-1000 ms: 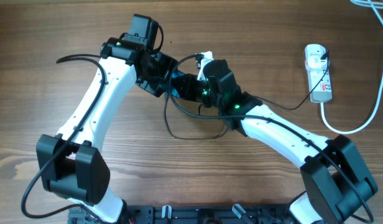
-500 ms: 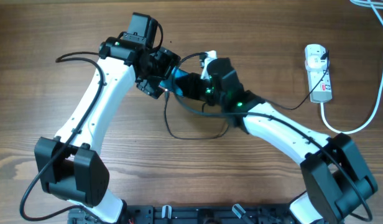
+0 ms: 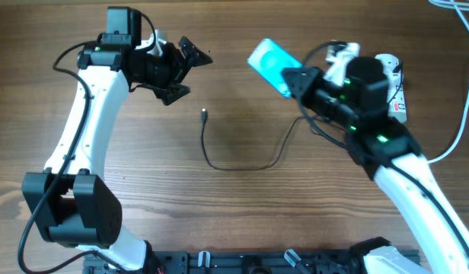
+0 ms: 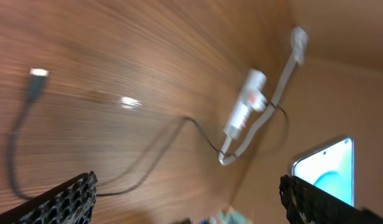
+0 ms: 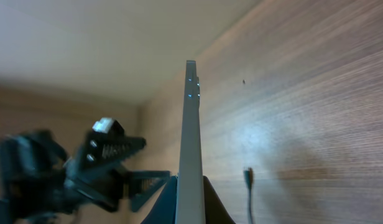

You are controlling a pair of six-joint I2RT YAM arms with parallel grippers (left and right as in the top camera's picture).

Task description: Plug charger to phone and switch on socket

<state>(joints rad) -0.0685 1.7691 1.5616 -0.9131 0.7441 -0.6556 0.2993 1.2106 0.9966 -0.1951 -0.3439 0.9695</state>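
Observation:
The phone (image 3: 268,64), screen lit turquoise, is held tilted above the table in my right gripper (image 3: 292,81), which is shut on its lower end. In the right wrist view the phone (image 5: 190,124) shows edge-on between the jaws of the right gripper (image 5: 190,184). The charger (image 3: 219,165) lies loose on the table, its plug tip (image 3: 205,114) free between the arms. My left gripper (image 3: 186,74) is open and empty, up and left of the plug tip (image 4: 37,73). The socket (image 3: 397,108) lies at the right, partly hidden behind the right arm.
A white lead (image 3: 448,151) runs from the socket toward the table's right edge and upper right corner. The left wrist view shows the socket (image 4: 244,112), its white lead and the lit phone (image 4: 325,167). The right wrist view shows the left gripper (image 5: 110,155).
The arms have parted: the left gripper rose a little and let go of the charger plug, which now lies on the table. The right gripper moved right with the phone.

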